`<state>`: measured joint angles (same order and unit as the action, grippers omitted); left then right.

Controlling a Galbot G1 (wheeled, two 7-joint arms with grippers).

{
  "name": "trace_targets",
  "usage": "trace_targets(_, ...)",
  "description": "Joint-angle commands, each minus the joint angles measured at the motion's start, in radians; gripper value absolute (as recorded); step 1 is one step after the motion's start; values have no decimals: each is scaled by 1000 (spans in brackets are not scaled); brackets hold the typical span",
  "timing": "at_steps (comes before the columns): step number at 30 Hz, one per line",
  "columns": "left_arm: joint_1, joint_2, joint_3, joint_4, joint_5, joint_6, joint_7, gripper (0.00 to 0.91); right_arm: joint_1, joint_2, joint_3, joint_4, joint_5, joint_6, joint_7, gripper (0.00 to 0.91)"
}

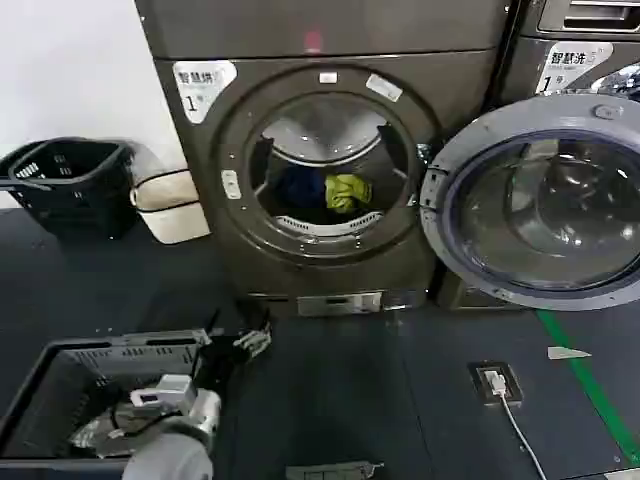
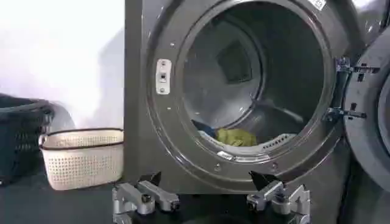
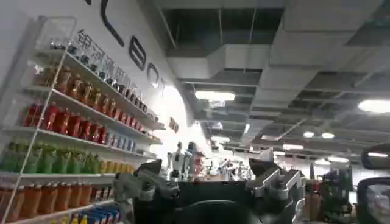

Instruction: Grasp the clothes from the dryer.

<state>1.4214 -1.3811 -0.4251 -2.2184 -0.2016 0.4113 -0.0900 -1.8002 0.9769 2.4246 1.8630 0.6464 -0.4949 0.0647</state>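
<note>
Zero grabbed so far: clothes point(image 1: 340, 190) sit inside the dryer point(image 1: 330, 270), door point(image 1: 535, 200) open, left gripper point(image 2: 210, 198) spread apart, well short

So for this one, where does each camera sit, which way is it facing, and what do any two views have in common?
Head view: on the robot's head, looking forward and down at the dryer, door swung open; the left gripper and its arm show low on the left, above a dark floor basket.
Left wrist view: on the left arm, facing the porthole; left gripper jaws open.
Right wrist view: on the right arm, facing up at shelves of bottles and ceiling; right gripper jaws open.
Shared: head and left wrist views both show the clothes and a white basket.
</note>
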Motion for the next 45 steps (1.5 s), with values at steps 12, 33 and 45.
trace_targets(12,-15,-2,6,-6,-4,3,16,907,6,6,-11,17,-3,61,-12,907)
trace_targets(33,-29,0,-12,-17,-22,12,20,907,6,5,-11,24,0,67,-26,907)
trace_targets(45,-5,-19,-4,-38,-4,11,23,907,2,-6,-18,27,3,69,-28,907)
